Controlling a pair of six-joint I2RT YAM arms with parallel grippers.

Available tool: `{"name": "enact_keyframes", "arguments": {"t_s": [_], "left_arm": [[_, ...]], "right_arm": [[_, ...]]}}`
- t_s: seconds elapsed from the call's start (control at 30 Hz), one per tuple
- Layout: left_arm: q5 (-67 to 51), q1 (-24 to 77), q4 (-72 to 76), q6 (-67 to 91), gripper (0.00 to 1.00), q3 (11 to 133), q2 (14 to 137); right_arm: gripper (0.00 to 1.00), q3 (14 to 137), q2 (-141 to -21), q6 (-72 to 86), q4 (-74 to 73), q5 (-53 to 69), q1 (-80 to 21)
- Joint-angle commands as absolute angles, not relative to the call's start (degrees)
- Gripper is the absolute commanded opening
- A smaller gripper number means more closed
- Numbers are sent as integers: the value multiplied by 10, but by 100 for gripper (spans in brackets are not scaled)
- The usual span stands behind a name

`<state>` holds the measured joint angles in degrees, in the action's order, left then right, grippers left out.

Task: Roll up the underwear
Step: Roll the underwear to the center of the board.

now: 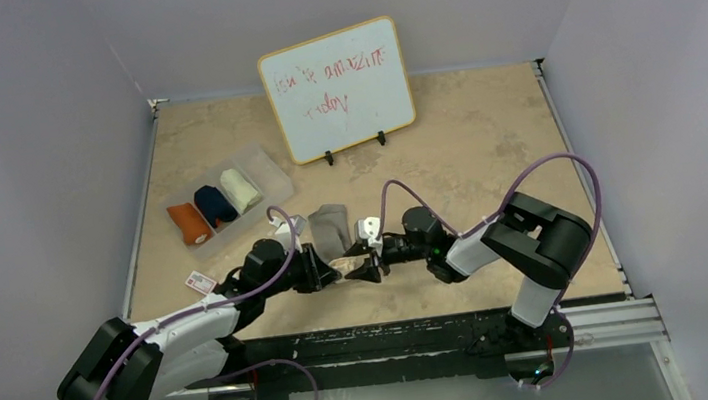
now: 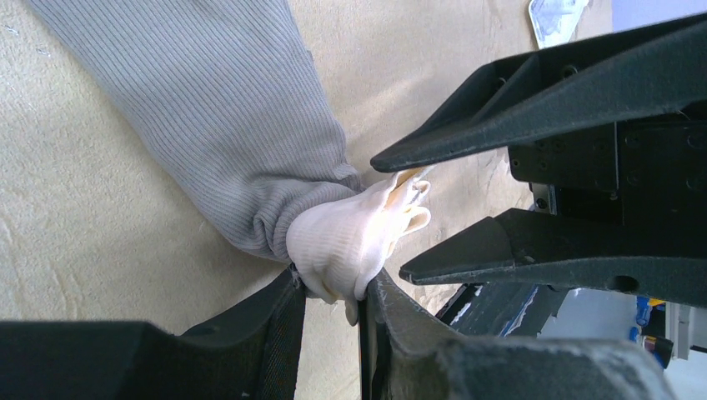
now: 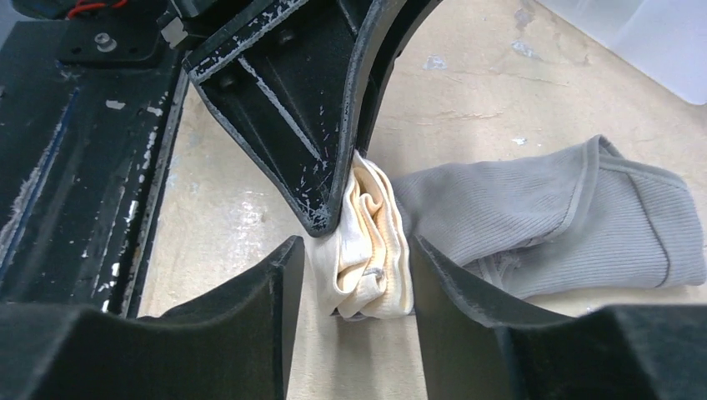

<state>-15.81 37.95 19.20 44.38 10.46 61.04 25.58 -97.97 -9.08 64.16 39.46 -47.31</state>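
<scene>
Beige mottled table [image 1: 485, 145] carried the grey ribbed cloth underwear [image 1: 330, 225], lying just in front of the yellow-framed whiteboard [image 1: 337, 89]. My left hand [image 2: 335, 279] was clamped on its bunched cream waistband [image 3: 367, 242], at the end farthest from the whiteboard. My right hand [image 3: 354, 275] stood with jaws apart astride that same bunch, one finger touching it, gripping nothing.

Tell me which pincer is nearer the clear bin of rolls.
Left. The left pincer is just right of the bin, toward the near edge; the right pincer faces it from farther right.
</scene>
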Motion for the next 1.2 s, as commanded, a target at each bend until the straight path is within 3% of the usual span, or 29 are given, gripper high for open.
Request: {"name": "enact_keyframes", "arguments": {"t_s": [0.0,0.33,0.57,0.67,0.73,0.87,1.17], "left_arm": [[-165,380,214,447,24,105,603],[-162,379,205,447,24,108,593],[-162,379,196,445,25,112,592],[-158,379,188,451,38,111,584],[-154,379,176,459,51,108,569],[-142,379,128,475,62,97,493],[-57,377,-64,501,68,90,309]], "right_arm": [[49,250,-972,-128,701,371,-482],[52,253,-970,-188,622,393,-493],[27,259,-970,-190,627,391,-495],[6,267,-968,-176,619,403,-495],[1,280,-966,-162,589,414,-495],[0,326,-965,-111,493,454,-494],[0,455,-1022,-6,269,633,-493]]}}
